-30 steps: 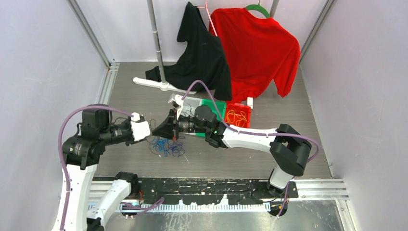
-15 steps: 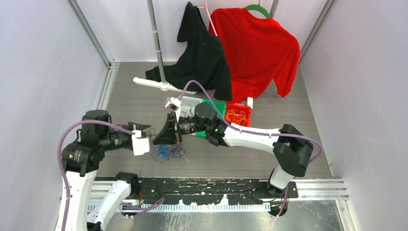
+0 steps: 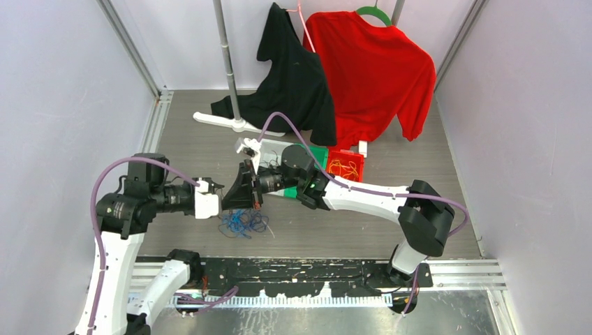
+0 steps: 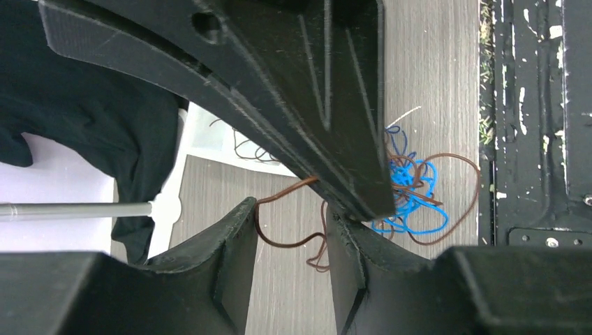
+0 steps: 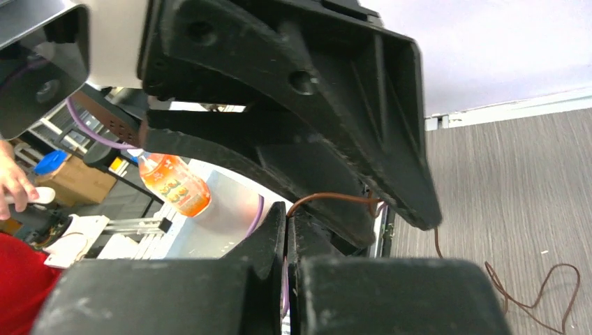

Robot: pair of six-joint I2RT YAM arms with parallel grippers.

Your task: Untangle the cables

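A bottle's label is blurred. The right gripper is clamped on a brown cable; the left gripper is held with fingers apart. The tangle is about where it was before.

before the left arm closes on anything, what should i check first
1. Right gripper jaws shut on the brown cable: ok.
2. Left gripper jaws open: ok.
3. Brown cable runs between the left jaws: ok.
4. Blue tangle outside both jaws, on the table: ok.
5. Brown strands free of the blue tangle: not ok, they cross through it.
6. Gap between the two grippers: cannot tell, tips look very close.
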